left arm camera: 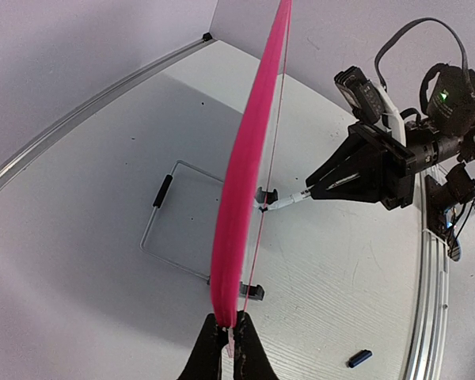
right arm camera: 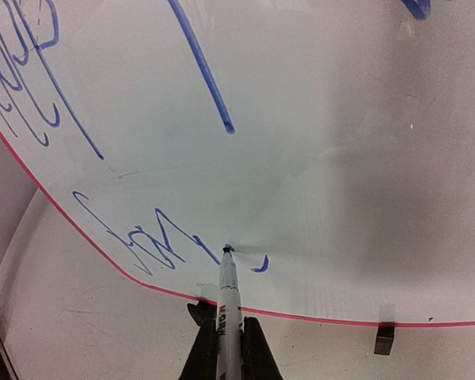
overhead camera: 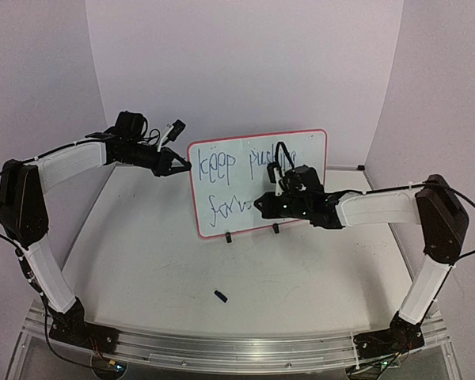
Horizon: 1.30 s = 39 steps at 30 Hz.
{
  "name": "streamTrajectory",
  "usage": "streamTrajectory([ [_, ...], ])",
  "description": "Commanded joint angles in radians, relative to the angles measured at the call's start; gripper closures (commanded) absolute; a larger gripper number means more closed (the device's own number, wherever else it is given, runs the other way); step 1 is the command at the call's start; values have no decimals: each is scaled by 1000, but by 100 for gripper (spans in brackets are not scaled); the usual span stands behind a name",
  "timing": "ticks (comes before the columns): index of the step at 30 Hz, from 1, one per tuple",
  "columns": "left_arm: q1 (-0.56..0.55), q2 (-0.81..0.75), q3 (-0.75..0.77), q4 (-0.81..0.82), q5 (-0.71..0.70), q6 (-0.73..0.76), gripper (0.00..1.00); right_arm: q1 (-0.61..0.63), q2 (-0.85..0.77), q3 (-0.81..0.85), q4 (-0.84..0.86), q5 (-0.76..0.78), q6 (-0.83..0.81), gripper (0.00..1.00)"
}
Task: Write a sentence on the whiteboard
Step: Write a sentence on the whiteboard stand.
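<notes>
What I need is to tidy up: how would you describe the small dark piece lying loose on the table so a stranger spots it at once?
Find the upright whiteboard with the pink rim. Move from its two black clip feet toward the near edge of the white table. The small dark blue piece lies alone, flat and touching nothing, unlike the feet clipped to the board.

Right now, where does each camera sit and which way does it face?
Top: above, behind the bases, looking down at the whiteboard; both arms show.
Left wrist: along the board's pink rim; left gripper pinches it.
Right wrist: facing the writing; right gripper holds the marker at it.
Shared: top and left wrist both show the right gripper.
</notes>
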Motion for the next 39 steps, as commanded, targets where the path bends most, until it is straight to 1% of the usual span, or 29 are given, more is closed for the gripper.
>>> streamTrajectory([
  [1, -22, -2, 9, -78, -12, 16, 100, 1, 22, 34, 0, 37, 3, 100],
  [10, -21, -2, 10, -78, -11, 16, 100, 1, 4, -21, -8, 66, 14, 100],
  [27, -21, -5, 10, -79, -13, 16, 100, 0, 2, -9, -19, 100, 14, 100],
  [39, -21, -11, 10, -80, -13, 16, 100, 0, -32, 4, -30, 117, 7, 100],
])
